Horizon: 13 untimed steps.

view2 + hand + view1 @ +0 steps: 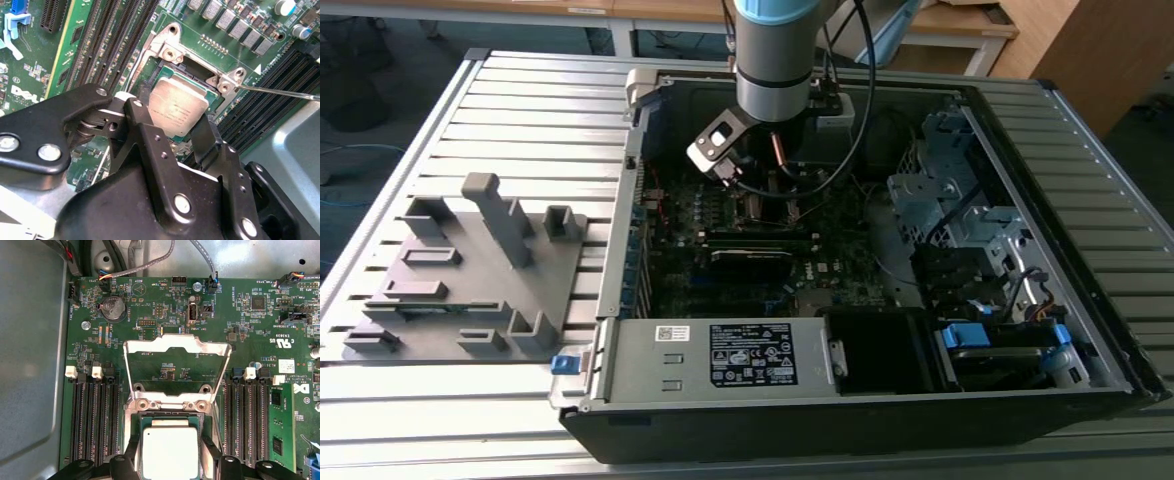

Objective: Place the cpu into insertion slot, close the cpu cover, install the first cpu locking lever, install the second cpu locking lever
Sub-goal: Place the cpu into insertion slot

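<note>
The slatted metal tabletop [520, 100] carries an open computer case [854, 425], with a grey plastic fixture [467, 270] close beside it on the exterior view's left. The case's near wall and its power supply [720, 355] cut off the near edge of the motherboard [761, 285]. The arm [781, 60] comes down nearly upright into the far half of the case, its upper part cropped by the frame. Its wrist and cables hide the socket area in the exterior view.

In the first wrist view the gripper [171, 450] is cut off at the picture's edge and long black memory slots [95, 420] flank the socket on both sides. The cpu cover [177, 345] stands swung open, and board shows through its window. In both wrist views the black fingers [137, 112] sit against two opposite edges of the cpu [172, 105], pinching it. The cpu lies low within the insertion slot [189, 72], though the fingers hide whether it is fully seated. A thin locking lever [280, 93] juts sideways from the socket's corner, unlatched.
</note>
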Each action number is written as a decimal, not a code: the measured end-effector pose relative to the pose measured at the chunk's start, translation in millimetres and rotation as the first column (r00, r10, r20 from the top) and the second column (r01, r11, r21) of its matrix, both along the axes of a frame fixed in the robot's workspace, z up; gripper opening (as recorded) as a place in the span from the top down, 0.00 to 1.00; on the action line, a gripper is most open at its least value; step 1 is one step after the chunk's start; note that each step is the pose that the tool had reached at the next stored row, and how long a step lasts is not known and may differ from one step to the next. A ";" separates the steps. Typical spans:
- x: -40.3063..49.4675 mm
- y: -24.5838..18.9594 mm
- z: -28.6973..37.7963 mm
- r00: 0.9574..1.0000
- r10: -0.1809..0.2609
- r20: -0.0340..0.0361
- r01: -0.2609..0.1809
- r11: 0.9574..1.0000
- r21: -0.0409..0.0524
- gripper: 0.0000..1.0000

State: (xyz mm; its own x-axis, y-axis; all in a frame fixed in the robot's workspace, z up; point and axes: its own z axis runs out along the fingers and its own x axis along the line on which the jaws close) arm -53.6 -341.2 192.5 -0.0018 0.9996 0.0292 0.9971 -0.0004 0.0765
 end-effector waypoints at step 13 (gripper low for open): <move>0.0 0.0 0.2 1.000 0.000 0.000 0.000 1.000 0.000 0.46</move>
